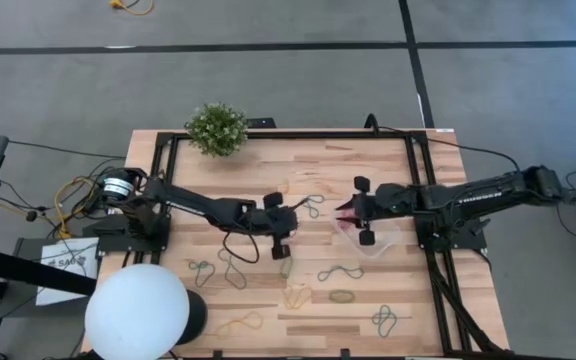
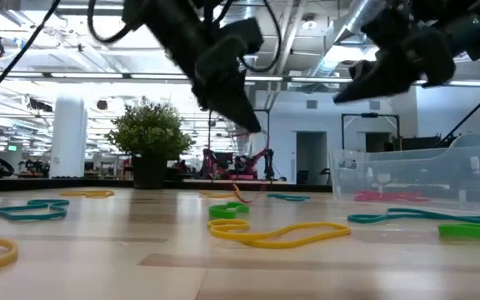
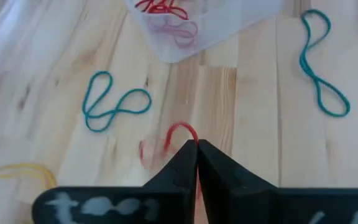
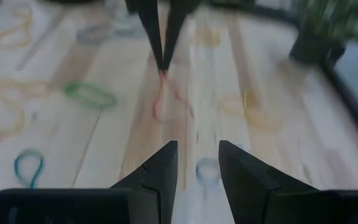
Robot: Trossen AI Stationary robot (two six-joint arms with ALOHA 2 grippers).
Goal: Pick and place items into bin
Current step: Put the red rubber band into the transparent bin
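Note:
My left gripper (image 3: 196, 148) is shut on a red rubber band (image 3: 180, 130) over the middle of the wooden table (image 1: 268, 160). The clear bin (image 1: 380, 238) sits to its right with red bands (image 3: 163, 7) inside. My right gripper (image 4: 197, 158) hovers open at the bin's far left corner, nothing between its fingers. Several other bands lie flat on the boards: teal (image 3: 114, 102), teal (image 3: 322, 68), yellow (image 2: 273, 236), green (image 4: 91, 94). My left gripper pinches the red band's upper end (image 4: 163, 76) at the free ends of its two fingers. The fingers slant down from the table's left. The band hangs slack below them (image 4: 165, 106); I cannot tell whether its lower end (image 2: 238, 193) touches the table.
A potted plant (image 1: 216, 128) stands at the far left corner. A white globe (image 1: 136, 312) sits by the near left edge. Black frame rails (image 1: 423, 190) run along the table's sides. More bands lie scattered toward the near edge (image 1: 384, 320).

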